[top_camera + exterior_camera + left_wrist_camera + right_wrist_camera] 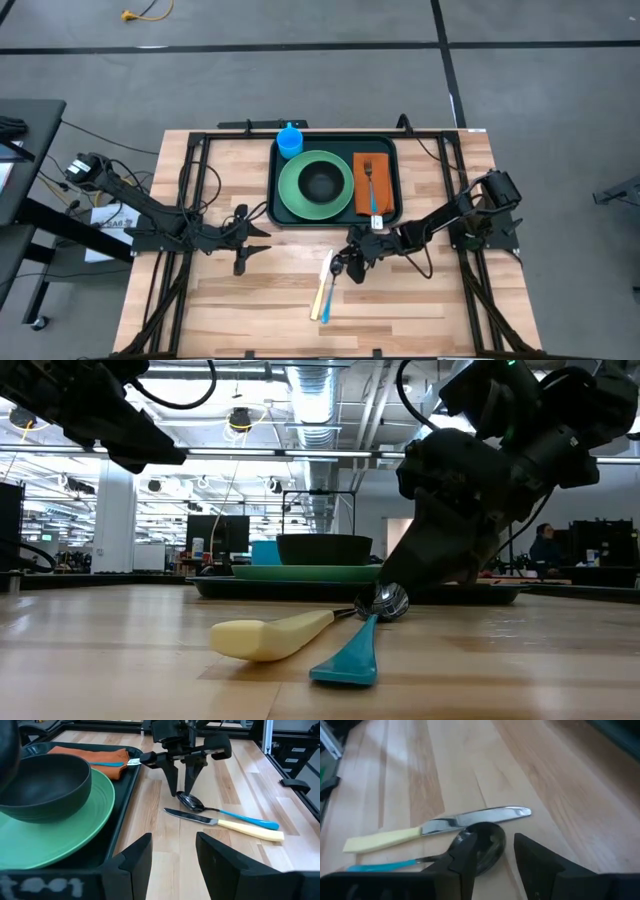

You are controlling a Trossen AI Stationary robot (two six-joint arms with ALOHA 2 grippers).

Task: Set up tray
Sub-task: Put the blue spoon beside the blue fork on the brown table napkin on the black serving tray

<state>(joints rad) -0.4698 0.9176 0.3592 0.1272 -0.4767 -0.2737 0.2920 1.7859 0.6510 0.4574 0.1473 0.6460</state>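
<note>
The dark green tray (335, 182) sits at the middle of the worktop's (250, 310) far edge, already carrying a light-green plate (300, 190) with a black bowl (321, 181), a blue cup (289, 141) at its far left corner, and an orange napkin (385, 195) with a blue-handled fork (371, 185). Still off the tray, toward the near edge, lie a yellow-handled knife (323, 287) and a blue-handled spoon (329, 292), touching. My right pincer (181, 787) hangs just over the spoon's bowl, fingers parted and holding nothing; by my reckoning the cutlery step is in hand, and next I must drop, close on the spoon without dragging the knife, and carry it to the napkin. My left pincer (243, 240) waits open and empty near the tray's left side. No readable brand or writing shows on any item.
</note>
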